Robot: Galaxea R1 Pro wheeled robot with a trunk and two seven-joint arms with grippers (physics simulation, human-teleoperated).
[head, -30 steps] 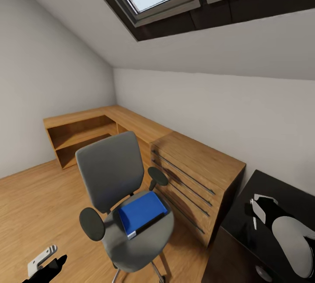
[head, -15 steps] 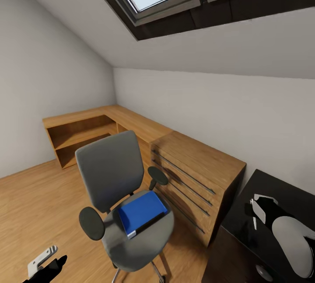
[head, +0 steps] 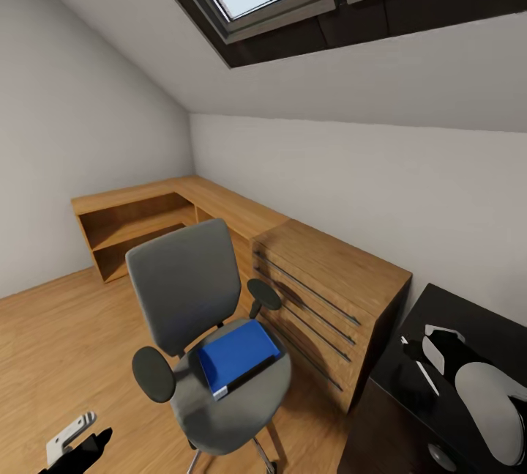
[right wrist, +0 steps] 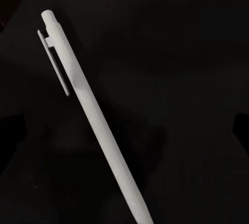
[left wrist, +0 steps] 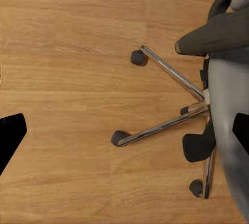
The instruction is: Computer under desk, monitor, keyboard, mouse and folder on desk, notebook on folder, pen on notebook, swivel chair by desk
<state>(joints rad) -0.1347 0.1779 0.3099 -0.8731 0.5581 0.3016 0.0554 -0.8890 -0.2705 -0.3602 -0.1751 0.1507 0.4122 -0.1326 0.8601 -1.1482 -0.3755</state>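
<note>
Right pincer (head: 432, 346) is hanging released over the black desk (head: 476, 320), a white pen (right wrist: 93, 120) lying beneath it. Left pincer (head: 73, 441) is hovering spread above the wood floor (left wrist: 62, 53). Farther off, the blue folder (head: 238, 353) is lying on the swivel chair (head: 183, 283) seat.

The blue folder (head: 238, 354) lies flat on the grey swivel chair (head: 192, 291). A white pen (right wrist: 93, 117) lies on the black worktop (head: 476, 327).

No legible text.
Flat bright blue folder (head: 238, 352) and slim white plastic pen (right wrist: 93, 115): no readable markings.
</note>
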